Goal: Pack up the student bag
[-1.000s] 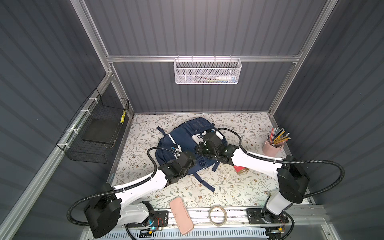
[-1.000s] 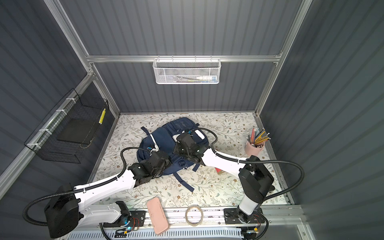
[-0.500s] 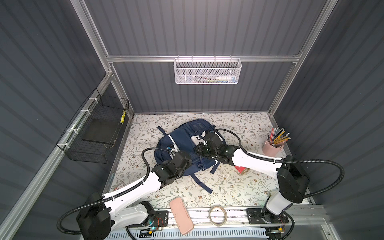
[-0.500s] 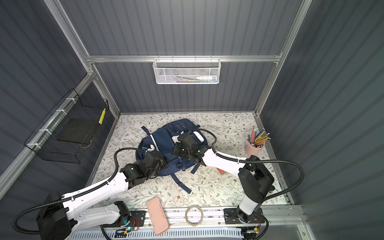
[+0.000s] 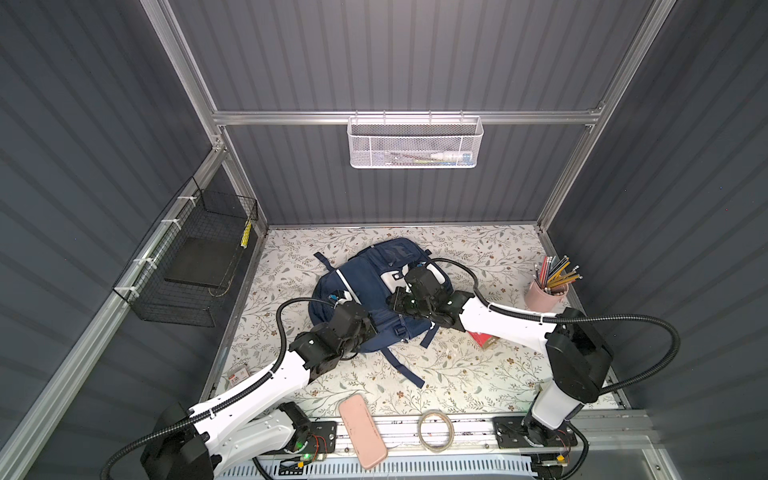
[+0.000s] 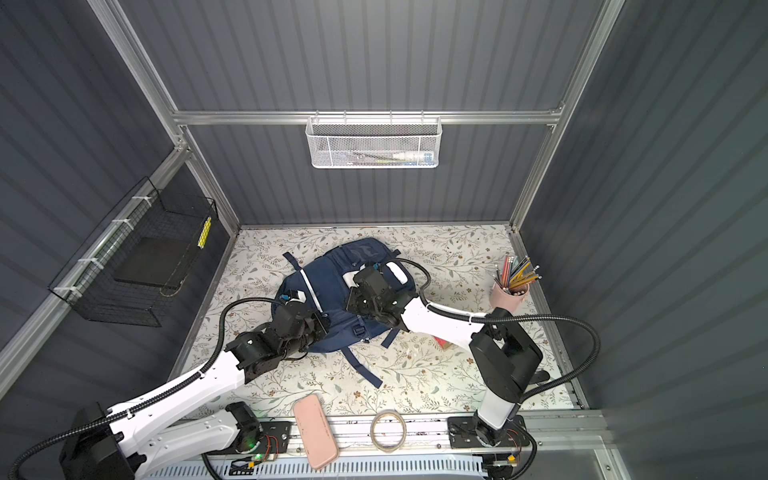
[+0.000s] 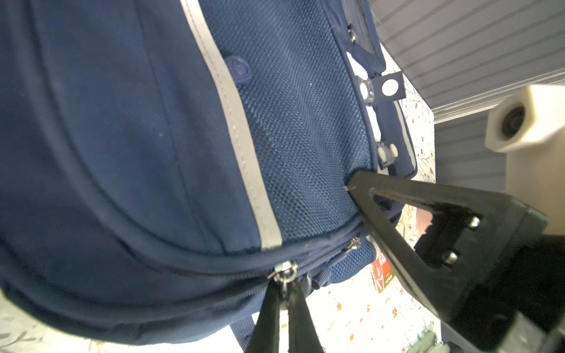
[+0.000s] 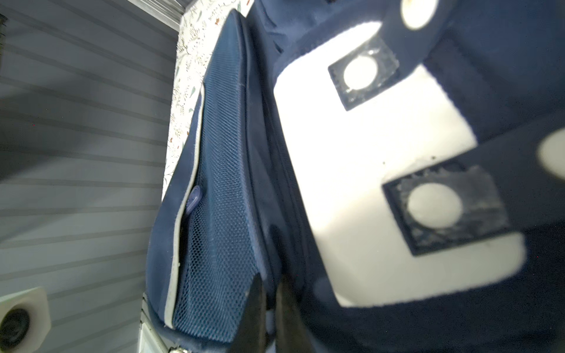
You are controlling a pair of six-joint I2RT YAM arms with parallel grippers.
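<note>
The student bag (image 7: 122,152) is matt woven cloth and mesh.

Dark grey ribbed walls (image 5: 395,54) in aluminium framing (image 5: 291,117) enclose a floral-patterned counter (image 5: 457,374); a white mesh basket (image 5: 413,143) and a black wire basket (image 5: 187,266) hang on them.

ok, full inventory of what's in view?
student bag: 1, navy and white, mat centre
zipper pull: 1, silver, bag's edge
pencil cup: 1, pink, mat's right side
packet: 1, red, mat, right of bag
case: 1, pink, front rail
tape ring: 1, beige, front rail
mesh basket: 1, white, back wall
wire basket: 1, black, left wall
mat: 1, floral, floor
left hand: 1, black, shut on zipper pull
right hand: 1, black, shut on student bag
</note>
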